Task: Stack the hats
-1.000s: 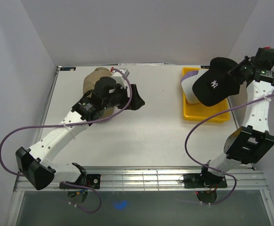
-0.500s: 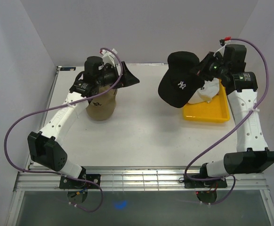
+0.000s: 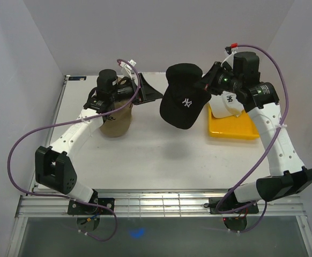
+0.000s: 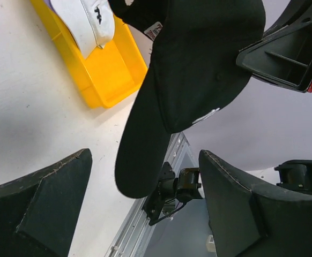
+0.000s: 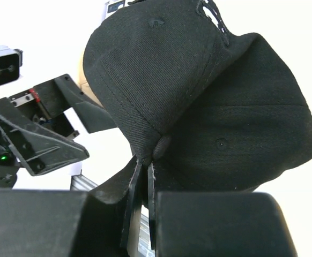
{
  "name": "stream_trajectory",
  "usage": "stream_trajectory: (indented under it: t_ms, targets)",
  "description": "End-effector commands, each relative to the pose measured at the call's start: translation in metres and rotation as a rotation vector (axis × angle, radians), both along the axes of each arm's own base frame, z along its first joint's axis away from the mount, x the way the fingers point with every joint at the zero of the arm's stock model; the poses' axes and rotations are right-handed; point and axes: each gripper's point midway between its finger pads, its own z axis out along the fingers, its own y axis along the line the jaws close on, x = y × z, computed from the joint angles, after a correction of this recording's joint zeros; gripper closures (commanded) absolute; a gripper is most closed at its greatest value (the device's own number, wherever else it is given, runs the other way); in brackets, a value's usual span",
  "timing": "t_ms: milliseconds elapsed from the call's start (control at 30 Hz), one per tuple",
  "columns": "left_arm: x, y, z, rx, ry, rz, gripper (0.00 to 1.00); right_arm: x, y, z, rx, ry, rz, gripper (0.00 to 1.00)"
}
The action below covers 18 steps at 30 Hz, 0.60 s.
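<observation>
Since half a second ago the right gripper (image 3: 208,84) has carried the black cap (image 3: 184,101) left, off the tray (image 3: 236,131) and out over the middle of the worktop (image 3: 156,160). The left gripper (image 3: 147,91) has stayed raised above the tan cap (image 3: 116,123) and now faces the black one.

The yellow tray sits on the right of the worktop. It holds a white cap (image 3: 228,103) with a dark logo, lying toward its far end; the near part of the tray is bare.

From above, the tan cap rests on the worktop under the left wrist, well apart from the tray; neither wrist view shows it clearly. The right wrist view shows the grip: the fingers are pinched to a narrow slit on the edge of the black cap, whose crown fills the frame beyond them. The left wrist view shows that gripper spread wide, holding nothing. The black cap's brim hangs down in the gap between its fingers but beyond their tips.

The black cap hangs clear of the worktop, white logo up, just beside the left gripper. Whether they touch I cannot tell.
</observation>
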Motion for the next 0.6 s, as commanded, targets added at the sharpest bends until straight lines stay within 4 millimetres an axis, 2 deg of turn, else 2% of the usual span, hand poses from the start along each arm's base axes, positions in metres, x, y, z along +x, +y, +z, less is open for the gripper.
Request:
stream_trajectory:
  t_ms: [0, 133, 300, 433, 467, 567]
  targets:
    - [-0.01, -0.005, 0.014, -0.036, -0.036, -0.032, 0.1, 0.004, 0.018, 0.032, 0.06, -0.092, 0.024, 0.92]
    - [-0.011, -0.008, 0.004, -0.026, -0.012, -0.03, 0.15, 0.004, 0.032, 0.036, 0.088, -0.088, 0.052, 0.92]
    - [-0.01, -0.01, 0.005, -0.039, -0.029, -0.032, 0.21, 0.002, 0.041, 0.044, 0.102, -0.098, 0.069, 0.92]
    - [-0.016, -0.01, 0.01, -0.057, -0.032, -0.038, 0.37, 0.005, 0.042, 0.049, 0.098, -0.103, 0.071, 0.92]
    - [-0.018, -0.01, 0.01, -0.063, -0.027, -0.042, 0.48, 0.006, 0.041, 0.049, 0.093, -0.103, 0.069, 0.92]
    - [-0.022, -0.009, 0.011, -0.071, -0.018, -0.054, 0.61, 0.006, 0.043, 0.051, 0.101, -0.109, 0.077, 0.92]
